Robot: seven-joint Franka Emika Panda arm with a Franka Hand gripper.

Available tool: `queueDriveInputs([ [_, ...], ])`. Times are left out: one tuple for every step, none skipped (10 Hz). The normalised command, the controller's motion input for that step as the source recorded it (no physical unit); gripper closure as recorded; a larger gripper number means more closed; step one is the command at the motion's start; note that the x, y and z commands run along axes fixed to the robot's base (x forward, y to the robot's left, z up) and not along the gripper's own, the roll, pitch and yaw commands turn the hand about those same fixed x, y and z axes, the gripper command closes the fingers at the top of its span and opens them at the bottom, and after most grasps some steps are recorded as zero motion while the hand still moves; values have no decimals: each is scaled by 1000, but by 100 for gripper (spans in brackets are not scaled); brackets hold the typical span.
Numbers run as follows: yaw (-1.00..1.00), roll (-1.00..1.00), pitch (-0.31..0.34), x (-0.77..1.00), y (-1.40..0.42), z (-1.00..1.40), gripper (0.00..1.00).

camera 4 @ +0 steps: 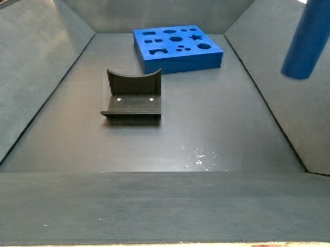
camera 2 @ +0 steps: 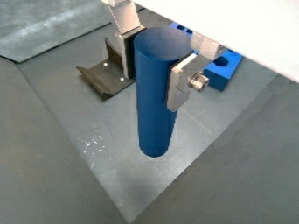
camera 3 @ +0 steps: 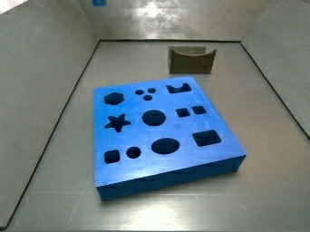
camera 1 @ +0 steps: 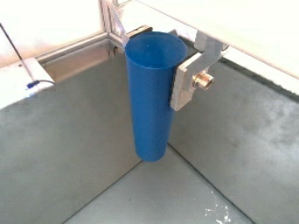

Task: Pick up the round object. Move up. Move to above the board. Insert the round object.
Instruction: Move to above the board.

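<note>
We've got the gripper (camera 2: pixel 156 59) clamped on the round object (camera 2: pixel 156 92), the tall plain blue peg, up near its top end. In both wrist views the silver finger plates (camera 1: pixel 187 80) press flat against the peg's sides, so the grasp looks solid. The peg hangs straight down out of the gripper, upright, with its lower end well clear of the grey floor (camera 1: pixel 246 140) beneath it; nothing touches that end.

In a side view we only catch the lower stretch of the peg (camera 4: pixel 306 41) at the frame's edge, high up in the air, and the gripper itself is cut off there, so we can't see the fingers from that angle.

The board (camera 3: pixel 164 127), the thick blue slab with the star, hexagon, round, square and oval holes, lies flat on the floor, off to one side of the gripper and well below it. In a wrist view just a corner of it (camera 2: pixel 225 70) peeks out from behind the gripper's finger. The gripper isn't over the board; the floor straight under the peg is bare grey.

The fixture (camera 4: pixel 131 96), that dark bracket on its base plate, sits on the floor between the board and the near wall, also lower than the gripper and off to the side. A wrist view shows it (camera 2: pixel 107 72) behind the peg, apart from it.
</note>
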Motion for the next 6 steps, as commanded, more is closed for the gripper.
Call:
queueDriveInputs([
  [10,45,75,-4,3,442,100],
  [10,41,75,-3,0,345,100],
  [-418,-102,81,441,-1000,81,100],
  [-350,-85,88,445,-1000,61,100],
  [-207,-80,93,453,-1000,64,100],
  [-138,-97,90,458,-1000,65,100],
])
